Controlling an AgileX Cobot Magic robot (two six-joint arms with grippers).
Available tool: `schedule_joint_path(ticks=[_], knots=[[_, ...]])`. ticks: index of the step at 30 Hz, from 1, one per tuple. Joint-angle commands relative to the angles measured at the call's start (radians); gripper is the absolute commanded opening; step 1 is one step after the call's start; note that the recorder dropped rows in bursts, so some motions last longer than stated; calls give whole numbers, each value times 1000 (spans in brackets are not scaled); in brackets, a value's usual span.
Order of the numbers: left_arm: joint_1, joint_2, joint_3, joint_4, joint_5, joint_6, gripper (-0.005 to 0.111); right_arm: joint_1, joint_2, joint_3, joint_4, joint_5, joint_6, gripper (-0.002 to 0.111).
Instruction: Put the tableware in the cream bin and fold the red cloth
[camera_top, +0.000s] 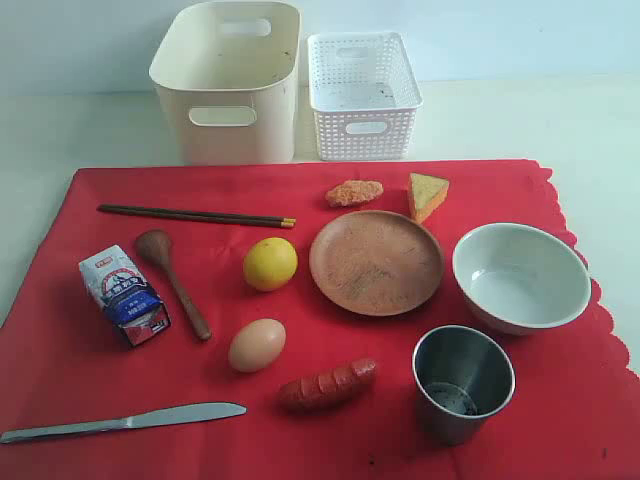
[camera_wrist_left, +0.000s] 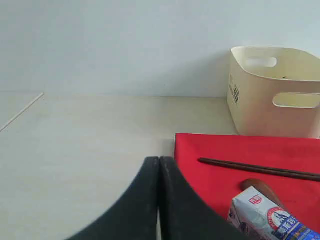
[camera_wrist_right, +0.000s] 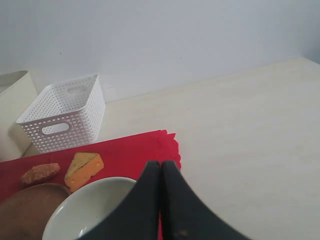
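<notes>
Both arms hung with fingers pressed together on nothing: the left gripper (camera_wrist_left: 159, 161) over bare table beside the red cloth (camera_top: 70, 370), the right gripper (camera_wrist_right: 160, 164) near the bowl (camera_top: 520, 277). No tableware was in the cream bin (camera_top: 240, 145) yet, so the first pick probably called for parting the fingers before descending and pinching the flat knife (camera_top: 125, 421) across its handle. From near to far on the cloth lay one knife, one cup (camera_top: 463, 380), one spoon (camera_top: 175, 282), one bowl, one plate (camera_top: 376, 262) and two chopsticks (camera_top: 195, 215). Beyond the cloth stood one cream bin and one white basket (camera_top: 362, 95).
</notes>
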Motion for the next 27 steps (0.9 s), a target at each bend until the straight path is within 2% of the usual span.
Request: schedule_joint_path(ticks=[1, 27], knots=[[2, -6, 0, -2, -2, 2, 0, -6, -6, 4, -3, -6, -9, 0], [2, -6, 0, -2, -2, 2, 0, -6, -6, 4, -3, -37, -2, 0]])
